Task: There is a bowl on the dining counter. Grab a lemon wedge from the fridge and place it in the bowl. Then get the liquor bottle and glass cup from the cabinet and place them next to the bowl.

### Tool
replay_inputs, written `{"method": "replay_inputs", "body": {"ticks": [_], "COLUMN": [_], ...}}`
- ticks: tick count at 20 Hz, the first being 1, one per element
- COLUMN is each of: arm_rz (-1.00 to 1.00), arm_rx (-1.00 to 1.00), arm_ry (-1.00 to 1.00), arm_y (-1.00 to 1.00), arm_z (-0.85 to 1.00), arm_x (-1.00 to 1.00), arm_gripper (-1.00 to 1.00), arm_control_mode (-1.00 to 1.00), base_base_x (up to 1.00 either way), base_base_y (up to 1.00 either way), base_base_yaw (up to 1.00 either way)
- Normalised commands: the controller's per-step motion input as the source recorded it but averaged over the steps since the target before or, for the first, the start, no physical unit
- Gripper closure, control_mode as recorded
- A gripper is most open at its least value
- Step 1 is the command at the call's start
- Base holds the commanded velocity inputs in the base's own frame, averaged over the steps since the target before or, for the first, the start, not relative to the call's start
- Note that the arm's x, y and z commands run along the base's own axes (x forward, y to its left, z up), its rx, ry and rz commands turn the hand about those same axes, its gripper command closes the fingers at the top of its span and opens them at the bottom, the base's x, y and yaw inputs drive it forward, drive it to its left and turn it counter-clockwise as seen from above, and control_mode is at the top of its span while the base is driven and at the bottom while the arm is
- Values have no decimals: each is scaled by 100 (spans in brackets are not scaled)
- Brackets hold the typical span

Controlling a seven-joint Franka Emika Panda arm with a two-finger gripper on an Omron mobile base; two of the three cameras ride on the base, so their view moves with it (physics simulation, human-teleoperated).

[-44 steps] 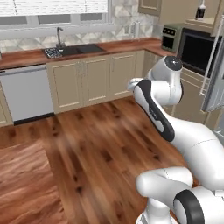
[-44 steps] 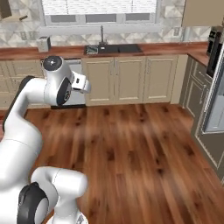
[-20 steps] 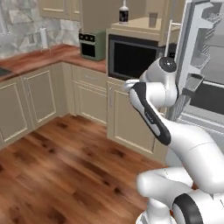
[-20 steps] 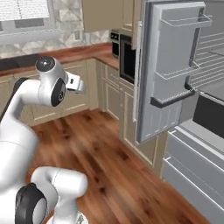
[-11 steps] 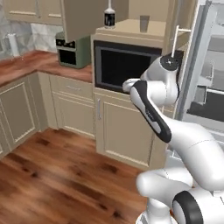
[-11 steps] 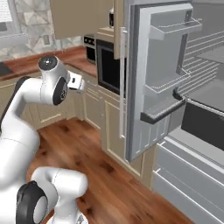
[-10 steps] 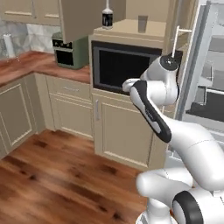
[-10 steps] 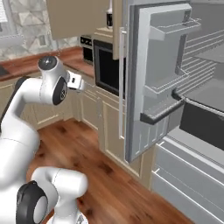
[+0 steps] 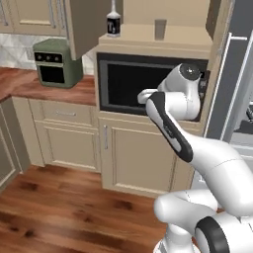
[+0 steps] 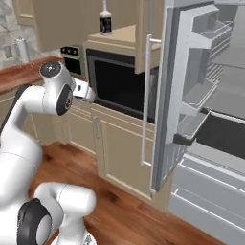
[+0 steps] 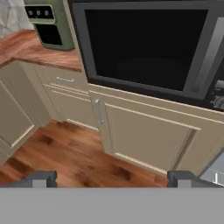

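Observation:
The liquor bottle stands on the shelf of the open cabinet, above a built-in microwave. A glass cup sits on the same shelf to its right. The fridge is at the right with its door swung open onto grey shelves. My gripper is open and empty, held at about microwave height and pointing at the microwave and the lower cupboard door, well below the shelf. The bowl, dining counter and lemon wedge are out of view.
A black microwave fills the wall unit under the shelf. A green toaster oven stands on the wood counter to the left. The open cabinet door juts out at top left. Wood floor lies below.
The whole picture has shifted as the base moved: the cabinet and microwave now sit nearer and more central, the fridge closer on the right. The arm's pose and open gripper look unchanged.

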Motion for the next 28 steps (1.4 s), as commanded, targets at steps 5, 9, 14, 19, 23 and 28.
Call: {"method": "replay_inputs", "body": {"ticks": [5,9,14,19,23,28], "arm_rz": [0,0,0,0,0,0], "arm_rx": [0,0,0,0,0,0], "arm_ry": [0,0,0,0,0,0], "arm_y": [0,0,0,0,0,0], "arm_z": [0,0,0,0,0,0], "arm_x": [0,0,0,0,0,0], "arm_gripper": [-100,-100,-100,-100,-100,-100], "arm_control_mode": [100,100,100,100,100,100], "base_base_x": [55,57,63,66,66,55], "base_base_y": [18,32,38,41,47,39], "base_base_yaw": [-40,-41,-40,-37,-30,-19]}}
